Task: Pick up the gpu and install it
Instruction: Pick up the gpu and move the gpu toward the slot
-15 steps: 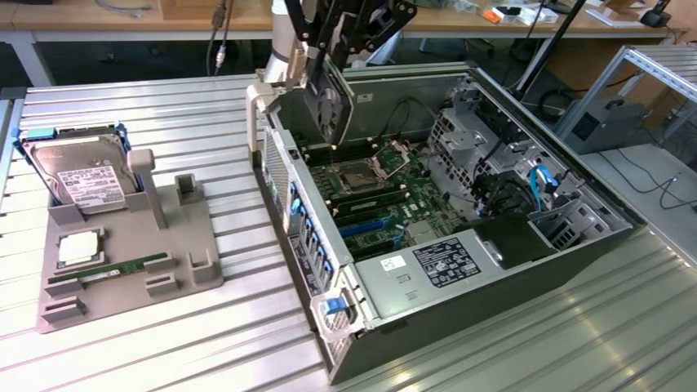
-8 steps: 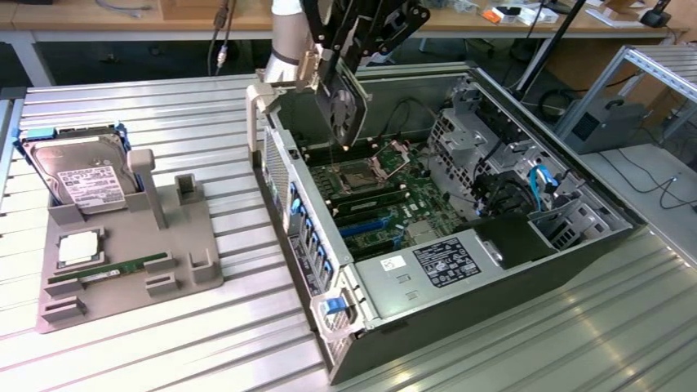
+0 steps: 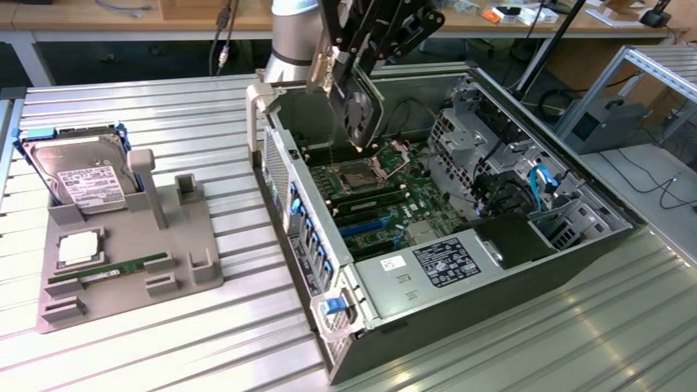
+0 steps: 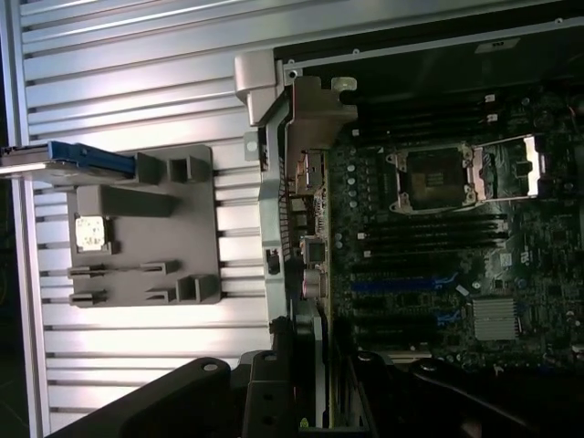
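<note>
The claw grips gpu above case on slatted table.

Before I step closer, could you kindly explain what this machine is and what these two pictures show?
It is a single robot arm. One picture comes from a camera off the arm, the other from a camera on its wrist. Its end effector grips the gpu, a flat black card, above an open computer case. On the ribbed table, at the exterior view's left, a grey holder carries a hard drive and a green memory stick.
</note>
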Robot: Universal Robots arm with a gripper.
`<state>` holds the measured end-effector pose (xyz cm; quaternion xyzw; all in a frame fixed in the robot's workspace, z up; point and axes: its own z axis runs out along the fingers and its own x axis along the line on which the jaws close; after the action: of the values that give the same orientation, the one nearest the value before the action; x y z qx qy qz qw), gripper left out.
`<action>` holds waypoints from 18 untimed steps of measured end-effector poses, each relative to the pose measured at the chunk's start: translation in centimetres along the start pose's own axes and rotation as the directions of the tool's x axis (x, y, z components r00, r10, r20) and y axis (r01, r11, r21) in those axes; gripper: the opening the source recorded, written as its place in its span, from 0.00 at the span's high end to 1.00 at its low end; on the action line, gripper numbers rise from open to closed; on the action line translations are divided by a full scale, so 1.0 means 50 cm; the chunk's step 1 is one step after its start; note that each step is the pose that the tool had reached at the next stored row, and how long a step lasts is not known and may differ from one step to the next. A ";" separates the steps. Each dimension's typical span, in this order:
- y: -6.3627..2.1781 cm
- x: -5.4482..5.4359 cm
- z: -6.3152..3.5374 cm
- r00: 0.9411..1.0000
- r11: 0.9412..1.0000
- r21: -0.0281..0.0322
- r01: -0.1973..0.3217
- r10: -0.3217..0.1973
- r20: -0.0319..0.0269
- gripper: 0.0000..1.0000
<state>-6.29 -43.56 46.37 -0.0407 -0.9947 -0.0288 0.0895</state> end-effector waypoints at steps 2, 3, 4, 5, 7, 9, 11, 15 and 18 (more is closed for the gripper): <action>-0.001 -0.009 0.000 1.000 1.000 0.000 0.000 0.000 -0.005 0.72; -0.001 -0.012 0.000 1.000 1.000 0.001 0.000 0.000 -0.006 0.72; -0.001 -0.017 0.000 1.000 1.000 0.001 -0.001 0.001 -0.009 0.72; -0.002 -0.022 0.000 1.000 1.000 0.001 -0.001 0.001 -0.011 0.72; -0.002 -0.032 -0.001 1.000 1.000 0.001 -0.001 0.001 -0.016 0.72; -0.003 -0.041 -0.001 1.000 1.000 0.002 -0.001 0.001 -0.020 0.72; -0.003 -0.050 -0.002 1.000 1.000 0.002 -0.002 0.002 -0.025 0.72; -0.004 -0.071 -0.002 0.999 1.000 0.003 -0.002 0.002 -0.036 0.72; -0.004 -0.086 -0.003 0.999 1.000 0.003 -0.003 0.003 -0.043 0.72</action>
<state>-2.06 -44.11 45.70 -0.0413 -0.9926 -0.0279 0.1110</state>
